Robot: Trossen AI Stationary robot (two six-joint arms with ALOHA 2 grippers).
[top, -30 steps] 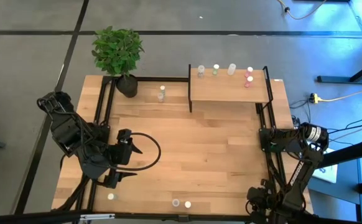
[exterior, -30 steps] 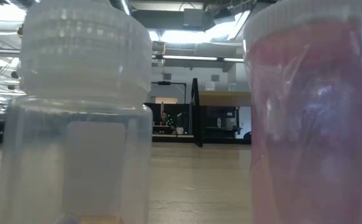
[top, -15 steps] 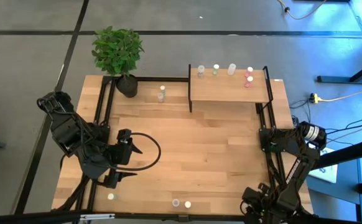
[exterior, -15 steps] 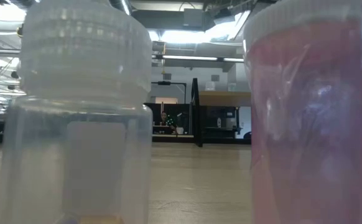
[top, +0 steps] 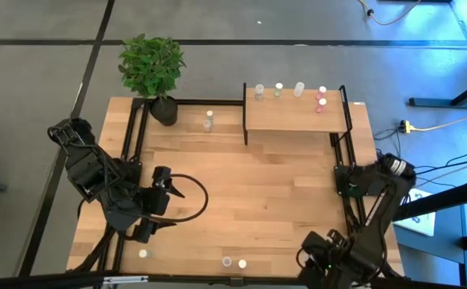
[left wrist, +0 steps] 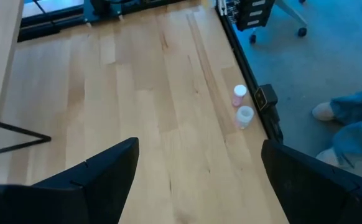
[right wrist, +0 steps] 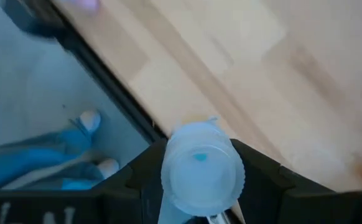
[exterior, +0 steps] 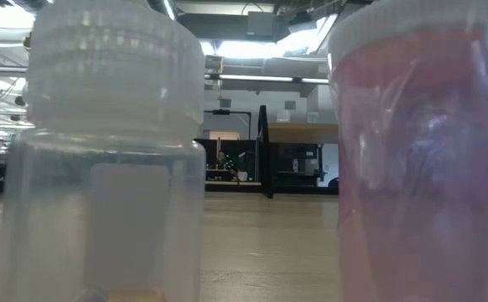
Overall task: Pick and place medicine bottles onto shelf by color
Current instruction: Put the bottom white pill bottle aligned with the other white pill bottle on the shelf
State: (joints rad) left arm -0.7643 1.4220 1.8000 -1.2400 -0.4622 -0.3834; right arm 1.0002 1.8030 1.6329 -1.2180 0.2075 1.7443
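My right gripper (top: 314,255) is over the table's near edge at the right, shut on a translucent bottle with a bluish-white cap (right wrist: 201,168). My left gripper (top: 160,229) waits open and empty over the near left of the table. The light-wood shelf (top: 298,119) stands at the far right. Along its far edge stand a grey-capped (top: 259,91), a green-capped (top: 278,88), a white (top: 298,88) and two pink bottles (top: 321,100). Two bottles (top: 209,120) stand on the table left of the shelf. Three more stand at the near edge (top: 143,254) (top: 227,262) (top: 242,262). My right gripper pinches the bottle between its two fingers, one finger (right wrist: 140,180) on each side of the body just under the cap (right wrist: 201,163). The cap end faces the wrist camera. The bottle's lower part is hidden behind the cap. It appears clear of the tabletop.
A potted plant (top: 153,68) stands at the far left corner. Black frame rails run along the table's left and right sides (top: 346,172). The low view is filled by a white-capped bottle (exterior: 114,151) and a pink one (exterior: 420,151). A person's shoes (right wrist: 91,121) show beyond the near edge.
My right gripper has gone along the near edge toward the table's left, staying shut on the bottle. The elbow of that arm has swung with it.
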